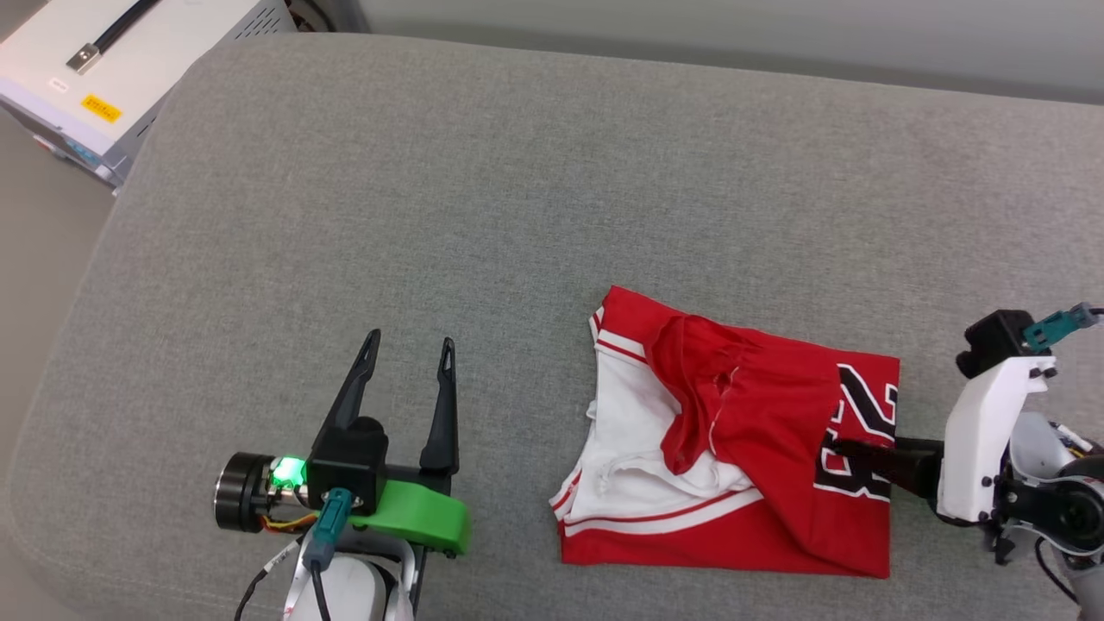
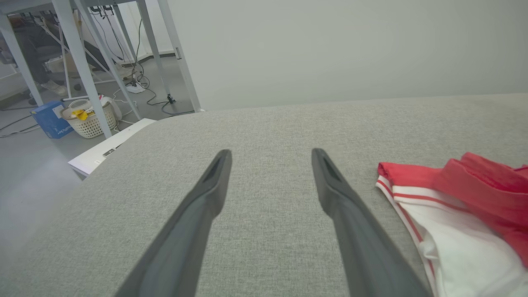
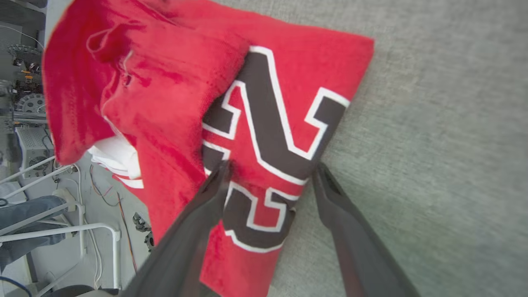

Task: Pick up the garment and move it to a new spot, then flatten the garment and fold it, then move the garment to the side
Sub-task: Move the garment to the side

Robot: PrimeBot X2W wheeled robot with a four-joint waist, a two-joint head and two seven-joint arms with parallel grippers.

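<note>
Cushion: a broad grey upholstered cushion (image 1: 517,172) with rounded corners carries everything; a pale wall (image 2: 330,49) stands behind it.
Garment: the red garment (image 1: 759,483) lies roughly folded on the cushion's near right part. A white sleeve with red-white striped trim is turned up on its left half, and a bunched red fold lies across the middle.
Left hand: the left hand (image 1: 410,341) hovers well above bare cushion, well left of the garment, fingers spread wide and gripping nothing.
Right hand: the right hand (image 3: 272,165) reaches in sideways at the garment's right edge. Its fingers are apart, one across the print, the other just beside the cloth's edge.
Print: black white-outlined numerals (image 3: 268,123) show on the right end.
Floor clutter: a white basket (image 2: 88,119) and a blue box (image 2: 51,119) sit under metal legs.
</note>
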